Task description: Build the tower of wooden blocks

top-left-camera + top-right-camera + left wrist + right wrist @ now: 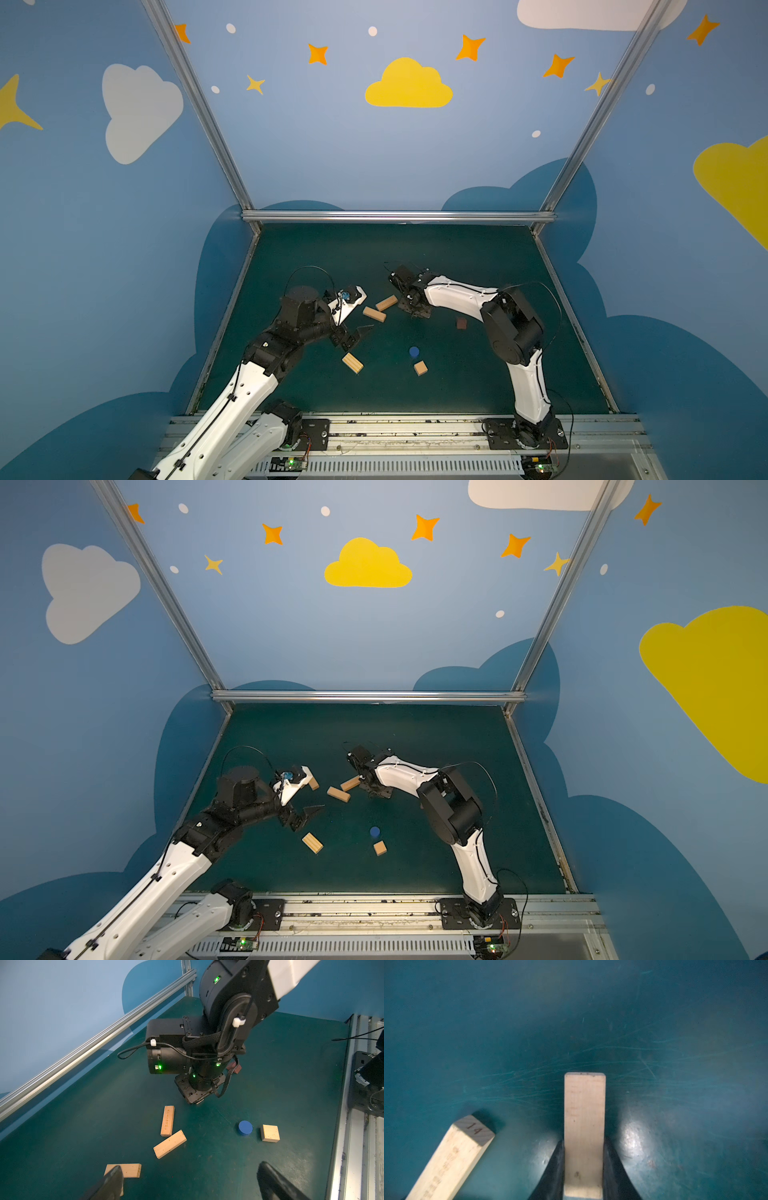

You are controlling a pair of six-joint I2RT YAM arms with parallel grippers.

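Tan wood filled the right jaws: one oblong bar (584, 1126) was clamped flat between them, both black faces pressed to its long sides, low over the dark green surface (591, 1012). Whether it rested there or hung just clear could not be told. Just beside it lay a second bar (452, 1157), stamped on its end, and close against that one, at an angle, a third bar (374, 313).

The left jaws stood spread wide and empty. A fourth bar (126, 1169) was partly hidden behind one tip in the left wrist view, and a fifth bar (352, 363) lay near them on the side toward the arm bases.

Further out sat the blue round piece (414, 351), just beside the tan cube (420, 368). The reddish-brown cube (461, 323) lay alone near the right arm (457, 295).

No tower stood anywhere; nothing was stacked on anything. By that showing the build had barely begun, with one bar in hand and every layer left to lay.
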